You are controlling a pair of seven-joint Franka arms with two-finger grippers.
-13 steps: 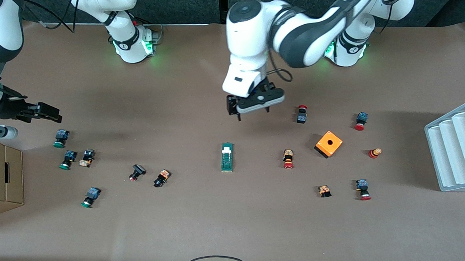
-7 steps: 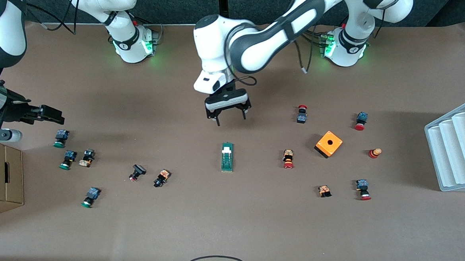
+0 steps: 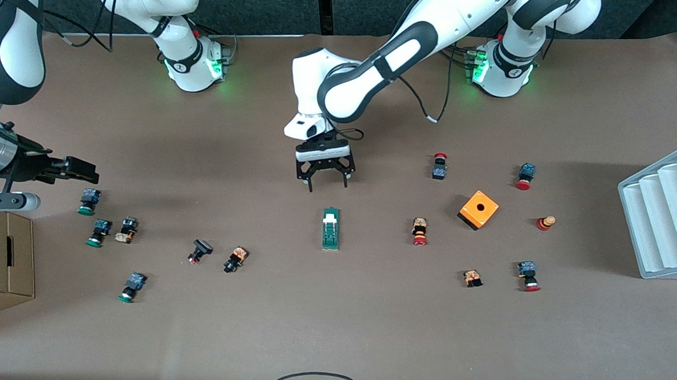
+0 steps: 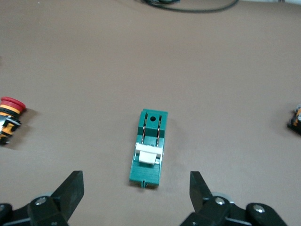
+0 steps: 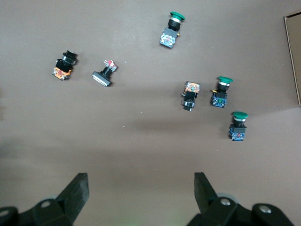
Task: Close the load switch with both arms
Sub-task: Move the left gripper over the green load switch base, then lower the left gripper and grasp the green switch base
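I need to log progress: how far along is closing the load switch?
Early. Nothing is done: the load switch lies untouched on the table. In hand: the left gripper hovers open beside it, toward the bases. The right gripper, open, waits over the green-capped buttons. Gripping and closing remain.

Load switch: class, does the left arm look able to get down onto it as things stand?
Probably yes. The left pincer hangs open just short of the load switch, which lies alone on bare table.
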